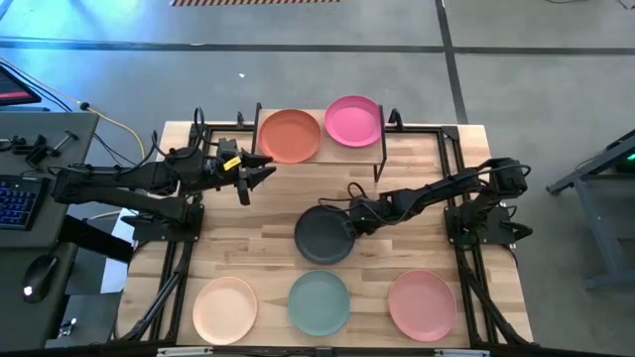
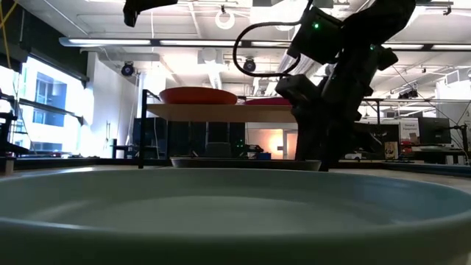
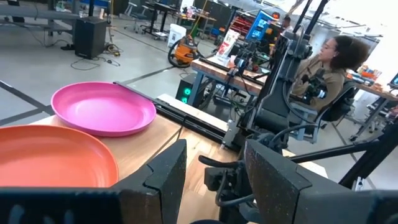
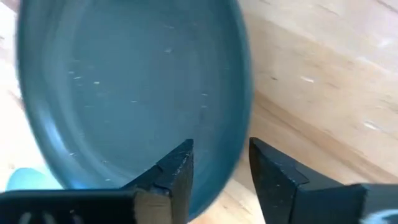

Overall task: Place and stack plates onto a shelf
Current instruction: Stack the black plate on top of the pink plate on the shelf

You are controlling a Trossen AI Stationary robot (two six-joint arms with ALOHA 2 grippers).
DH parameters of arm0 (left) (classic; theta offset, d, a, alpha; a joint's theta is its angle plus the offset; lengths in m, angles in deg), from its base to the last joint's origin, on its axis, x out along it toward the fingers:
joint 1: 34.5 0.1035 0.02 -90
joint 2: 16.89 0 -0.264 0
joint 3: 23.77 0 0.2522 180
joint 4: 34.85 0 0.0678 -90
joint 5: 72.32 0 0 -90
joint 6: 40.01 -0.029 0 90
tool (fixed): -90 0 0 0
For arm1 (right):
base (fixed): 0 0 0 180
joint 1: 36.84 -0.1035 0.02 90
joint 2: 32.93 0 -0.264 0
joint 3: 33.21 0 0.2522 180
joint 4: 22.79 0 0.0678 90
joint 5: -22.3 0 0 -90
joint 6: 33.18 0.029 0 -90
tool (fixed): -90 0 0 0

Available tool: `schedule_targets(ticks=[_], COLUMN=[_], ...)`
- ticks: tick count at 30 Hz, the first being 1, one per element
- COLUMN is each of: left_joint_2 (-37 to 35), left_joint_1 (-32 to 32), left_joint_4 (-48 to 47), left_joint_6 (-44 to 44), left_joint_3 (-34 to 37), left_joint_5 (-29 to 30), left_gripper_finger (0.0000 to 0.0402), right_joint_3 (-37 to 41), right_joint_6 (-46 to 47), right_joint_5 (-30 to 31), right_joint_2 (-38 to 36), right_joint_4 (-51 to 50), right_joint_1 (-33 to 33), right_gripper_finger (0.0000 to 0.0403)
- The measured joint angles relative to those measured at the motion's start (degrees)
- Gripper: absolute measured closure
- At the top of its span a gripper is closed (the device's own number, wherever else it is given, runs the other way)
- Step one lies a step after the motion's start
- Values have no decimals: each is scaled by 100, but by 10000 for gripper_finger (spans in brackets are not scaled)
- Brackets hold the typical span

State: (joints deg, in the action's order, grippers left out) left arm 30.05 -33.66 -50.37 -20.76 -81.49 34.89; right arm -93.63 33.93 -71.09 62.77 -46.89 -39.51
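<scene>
You are looking down on a grey concrete floor with dark seams crossing it, and a striped hazard strip is showing at its far edge. A desk with a keyboard and mouse is sitting beside the table. In the level view, tall windows are letting in daylight, and strip lights are glowing under a white ceiling with pipes. A person is sitting at a cluttered workbench (monitors are glowing behind it), and a dark cabinet is standing farther back.
</scene>
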Motion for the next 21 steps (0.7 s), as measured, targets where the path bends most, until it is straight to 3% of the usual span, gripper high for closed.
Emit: schedule_targets(ticks=[8, 16, 21], left_joint_2=[0, 0, 0], left_joint_1=[0, 0, 0], left_joint_4=[0, 1, -1], left_joint_6=[4, 8, 6], left_joint_3=[0, 0, 0], left_joint_5=[-2, -15, -15], left_gripper_finger=[248, 248, 248], right_joint_3=[0, 0, 0], right_joint_6=[-31, -113, -356], right_joint_5=[88, -216, -326], right_joint_2=[0, -124, -698], right_joint_4=[-198, -211, -384], right_joint_1=[2, 22, 253], right_gripper_finger=[393, 400, 402])
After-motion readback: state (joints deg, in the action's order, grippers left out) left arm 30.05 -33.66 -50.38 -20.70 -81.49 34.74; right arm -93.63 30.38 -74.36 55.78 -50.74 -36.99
